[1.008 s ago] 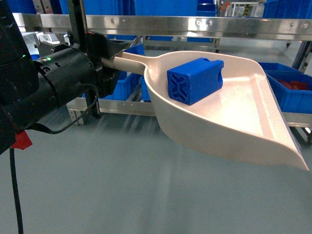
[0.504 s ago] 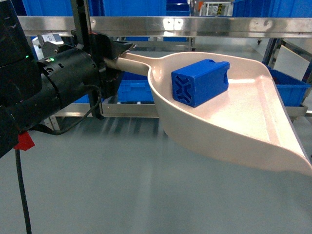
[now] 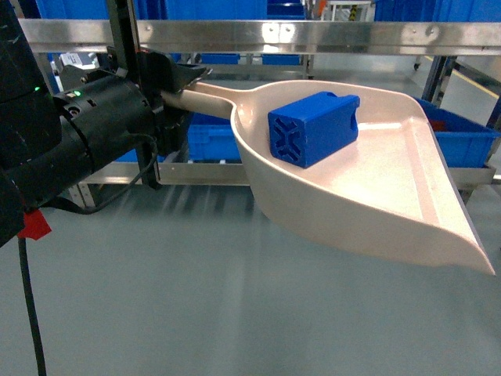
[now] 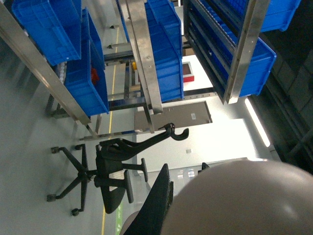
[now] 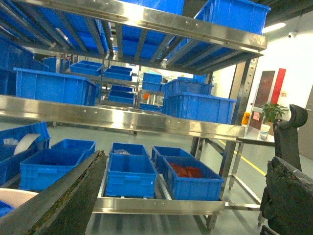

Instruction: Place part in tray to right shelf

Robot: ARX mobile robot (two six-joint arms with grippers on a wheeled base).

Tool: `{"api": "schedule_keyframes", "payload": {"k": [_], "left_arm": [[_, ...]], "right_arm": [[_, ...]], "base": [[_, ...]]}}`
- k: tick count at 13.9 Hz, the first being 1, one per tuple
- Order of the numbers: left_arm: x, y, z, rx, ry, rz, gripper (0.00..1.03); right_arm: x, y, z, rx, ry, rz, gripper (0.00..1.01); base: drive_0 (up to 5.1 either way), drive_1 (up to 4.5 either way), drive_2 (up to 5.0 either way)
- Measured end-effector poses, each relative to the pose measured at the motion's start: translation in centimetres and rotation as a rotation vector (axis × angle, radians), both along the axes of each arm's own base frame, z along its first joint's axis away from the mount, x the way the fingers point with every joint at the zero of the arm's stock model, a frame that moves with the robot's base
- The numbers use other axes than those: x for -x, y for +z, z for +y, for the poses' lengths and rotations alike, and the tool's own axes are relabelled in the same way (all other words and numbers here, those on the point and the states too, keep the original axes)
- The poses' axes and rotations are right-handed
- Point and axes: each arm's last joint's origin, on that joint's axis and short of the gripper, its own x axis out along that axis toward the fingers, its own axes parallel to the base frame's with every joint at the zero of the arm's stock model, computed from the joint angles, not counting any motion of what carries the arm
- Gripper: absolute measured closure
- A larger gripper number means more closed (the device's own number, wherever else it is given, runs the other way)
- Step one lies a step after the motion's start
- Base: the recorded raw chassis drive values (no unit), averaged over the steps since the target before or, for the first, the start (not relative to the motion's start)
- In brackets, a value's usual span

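The beige tray [image 3: 376, 188] hangs in the air with its wide lip to the right. The blue part [image 3: 313, 129] lies on its side in the tray's deep end, its X-ribbed face towards me. My left gripper [image 3: 178, 88] is shut on the tray's handle [image 3: 207, 94]. In the left wrist view the tray [image 4: 244, 200] fills the lower right beside one black finger [image 4: 157, 205]. My right gripper [image 5: 186, 196] is open with nothing between its fingers, and faces the steel right shelf [image 5: 156, 205]. The head view does not show the right gripper.
The shelf's steel rail [image 3: 313, 35] crosses just behind and above the tray. Blue crates [image 5: 132, 174] sit on the low roller level, one holding red pieces [image 5: 188, 172]. Another blue crate [image 3: 462, 133] stands behind the tray's right edge. A black office chair [image 4: 112, 169] stands on the grey floor.
The shelf and crates behind have slid left in the head view, then settled. The tray, the part and the left gripper keep their places relative to me, with a slight bob.
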Motion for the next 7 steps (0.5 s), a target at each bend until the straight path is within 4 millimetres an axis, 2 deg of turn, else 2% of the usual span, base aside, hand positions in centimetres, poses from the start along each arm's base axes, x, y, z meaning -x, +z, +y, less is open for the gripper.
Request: {"api": "schedule_keyframes", "payload": {"k": [7], "left_arm": [[-0.01,-0.03,0.00,-0.001,0.002,0.003,0.90]], "right_arm": [[-0.01,-0.03,0.00,0.001,0.000,0.003,0.03]], "base": [[-1.6,-1.59,-1.6]]}}
